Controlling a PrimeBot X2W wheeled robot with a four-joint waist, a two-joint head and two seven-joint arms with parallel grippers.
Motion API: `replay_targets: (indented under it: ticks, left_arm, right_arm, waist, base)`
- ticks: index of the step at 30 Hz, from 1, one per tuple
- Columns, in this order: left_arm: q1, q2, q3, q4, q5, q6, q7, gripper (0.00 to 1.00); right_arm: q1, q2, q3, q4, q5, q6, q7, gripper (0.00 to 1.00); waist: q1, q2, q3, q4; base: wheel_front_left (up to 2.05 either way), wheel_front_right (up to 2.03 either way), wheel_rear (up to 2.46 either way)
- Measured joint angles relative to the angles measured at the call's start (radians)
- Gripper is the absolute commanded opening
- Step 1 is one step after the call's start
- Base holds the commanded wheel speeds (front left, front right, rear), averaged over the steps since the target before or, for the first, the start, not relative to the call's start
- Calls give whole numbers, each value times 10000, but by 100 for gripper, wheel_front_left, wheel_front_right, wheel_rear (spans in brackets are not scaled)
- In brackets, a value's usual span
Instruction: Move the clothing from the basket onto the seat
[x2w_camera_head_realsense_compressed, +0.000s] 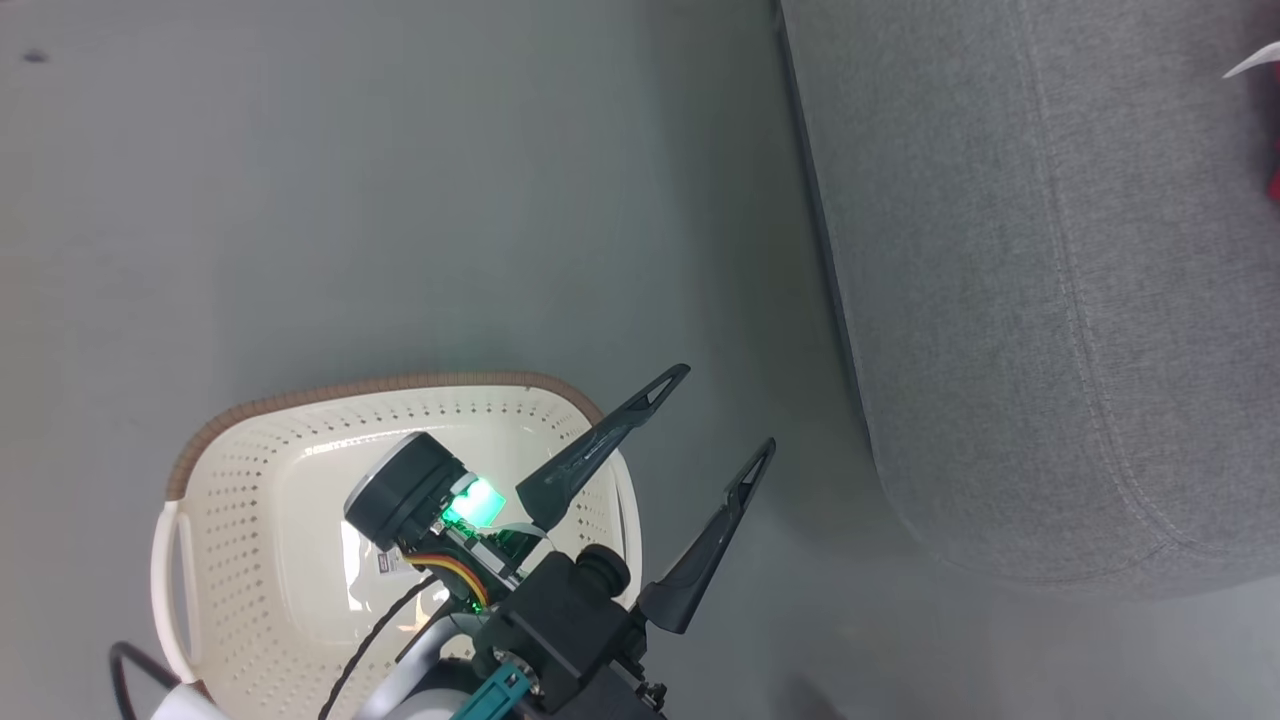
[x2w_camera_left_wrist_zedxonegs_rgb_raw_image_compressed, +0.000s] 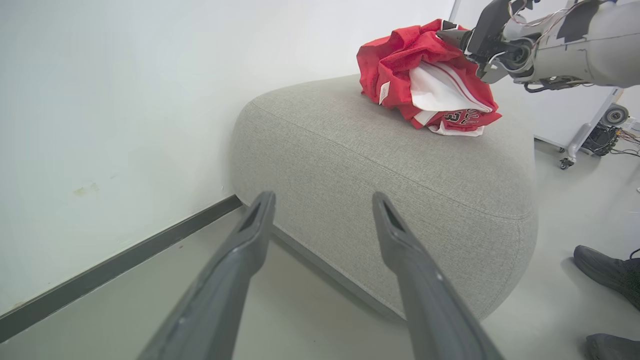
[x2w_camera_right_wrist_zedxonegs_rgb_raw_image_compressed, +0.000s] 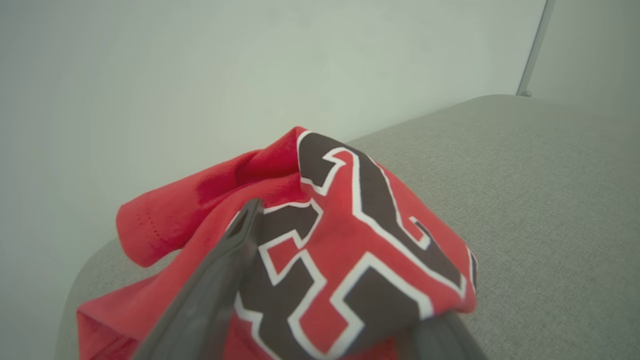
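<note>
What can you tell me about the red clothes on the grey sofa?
The clothing is a crumpled heap of soft red fabric with white panels, black lettering edged in white, and a small white tag on one side. It rests on the flat top of the grey woven seat. The right gripper is at the heap, with its two dark fingers spread apart and a fold of the printed fabric bunched between them.

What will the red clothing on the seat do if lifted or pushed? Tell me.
Probably floppy: the clothing lies crumpled in loose folds on the seat, so it would likely sag and drape when lifted. Likely light for its bulk, being thin fabric. A push would probably bunch it rather than slide it, given the seat's woven cover.
</note>
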Motion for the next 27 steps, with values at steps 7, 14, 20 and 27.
replay_targets:
  ticks: [7,14,20,27]
  left_arm:
    - [23,-221,17,591,-151,8,-282,100]
    - [224,-332,50,1133,-299,25,-583,100]
    - [586,-516,77,1482,-502,138,-832,100]
    - [1310,-593,297,1749,-892,502,-980,100]
  right_arm:
    - [76,211,405,355,-267,88,-4,100]
    - [769,667,792,493,-616,167,-52,100]
    - [1709,878,988,510,-773,174,-86,100]
    - [2895,1363,1304,71,-1053,249,-88,100]
  waist:
    - [0,0,-627,21]
    - [0,0,-1473,68]
    - [-1,-1,-2305,140]
    - [-2,-1,-3301,254]
  base:
    - [0,0,0]
    - [0,0,0]
    - [0,0,0]
    - [0,0,0]
